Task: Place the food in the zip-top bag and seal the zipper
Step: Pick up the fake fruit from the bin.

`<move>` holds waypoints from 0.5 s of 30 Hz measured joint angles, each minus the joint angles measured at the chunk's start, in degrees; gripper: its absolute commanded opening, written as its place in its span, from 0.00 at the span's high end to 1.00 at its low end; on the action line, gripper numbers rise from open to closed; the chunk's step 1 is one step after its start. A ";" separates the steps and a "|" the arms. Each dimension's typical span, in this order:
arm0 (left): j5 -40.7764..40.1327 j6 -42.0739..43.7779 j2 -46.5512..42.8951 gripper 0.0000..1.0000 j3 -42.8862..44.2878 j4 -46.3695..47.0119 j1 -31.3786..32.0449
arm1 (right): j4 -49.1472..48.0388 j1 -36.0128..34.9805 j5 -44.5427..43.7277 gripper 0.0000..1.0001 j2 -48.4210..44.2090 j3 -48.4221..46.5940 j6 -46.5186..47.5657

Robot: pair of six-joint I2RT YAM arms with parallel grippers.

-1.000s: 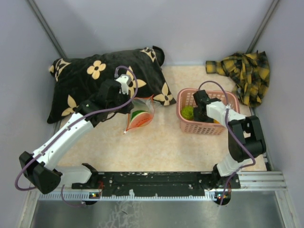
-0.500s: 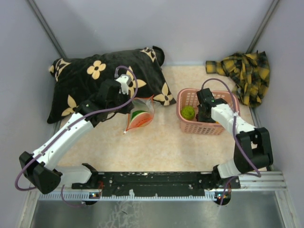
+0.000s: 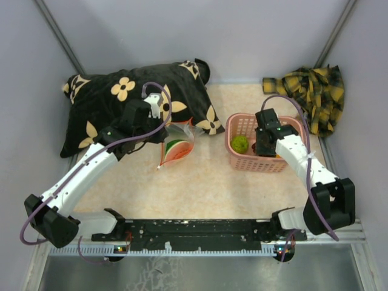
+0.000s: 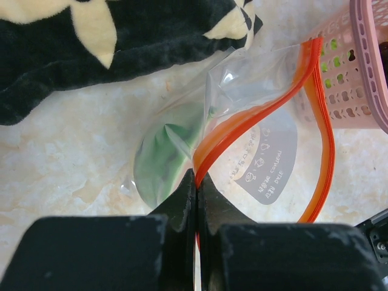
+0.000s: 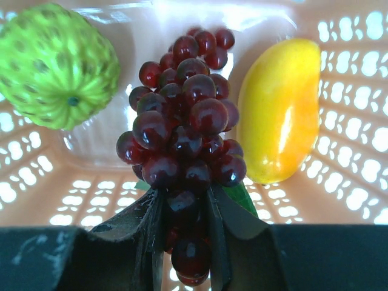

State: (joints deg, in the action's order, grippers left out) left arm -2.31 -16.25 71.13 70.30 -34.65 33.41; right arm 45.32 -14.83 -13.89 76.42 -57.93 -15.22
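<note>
The right gripper is seen clamped on one bunch of dark red grapes inside the pink basket. One yellow mango and one bumpy green ball are lying on either side of the bunch. The left gripper is pressed together on the red-orange zipper of the single clear zip-top bag. The bag is found on the table between the flowered black pillow and the basket. Nothing is contained in it. A grey printed label is borne by the bag; its writing is seen mirrored and cannot be read. One yellow plaid cloth is lying at the far right corner.
</note>
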 measured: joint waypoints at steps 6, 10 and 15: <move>-0.11 -0.74 -0.11 1.00 0.00 0.00 -1.18 | 1.22 0.00 0.02 0.94 -1.36 -3.28 -0.04; -0.22 -1.36 -0.11 1.00 0.00 0.00 -1.44 | 2.21 0.00 0.09 0.94 -2.97 -5.09 -0.92; -0.20 -2.10 -0.13 1.00 -0.17 0.11 -2.12 | 3.63 0.00 0.48 0.95 -5.07 -8.76 -2.01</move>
State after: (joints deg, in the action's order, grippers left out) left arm -2.50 -18.35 71.00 70.13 -34.54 31.29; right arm 48.95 -14.83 -13.41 71.35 -66.70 -17.23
